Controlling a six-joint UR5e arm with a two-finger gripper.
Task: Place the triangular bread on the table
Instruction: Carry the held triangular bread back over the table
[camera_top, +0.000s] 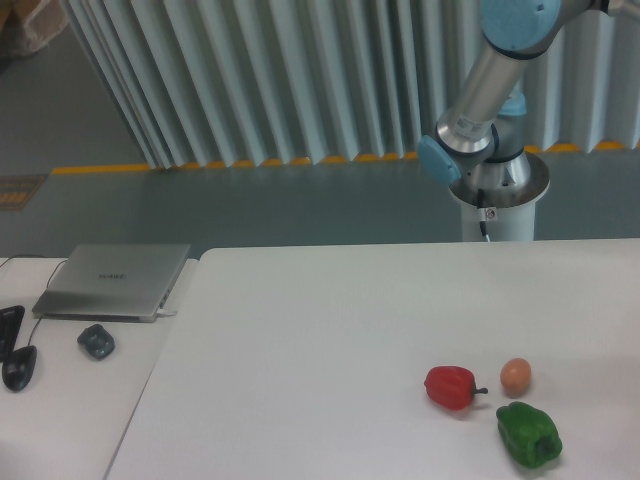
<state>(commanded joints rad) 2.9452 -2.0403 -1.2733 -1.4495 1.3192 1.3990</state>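
The large white table (320, 330) fills the lower part of the camera view. The triangular bread is out of view. Only the arm's base and lower links (490, 100) show, rising from a white pedestal behind the table's far edge and leaving the frame at the top right. The gripper itself is outside the frame.
A red pepper (451, 386), a small tan-orange ball (515, 375) and a green pepper (528, 434) lie near the table's front right. To the left, a smaller desk carries a grey laptop (115, 280), a mouse (96, 341) and dark items (15, 350).
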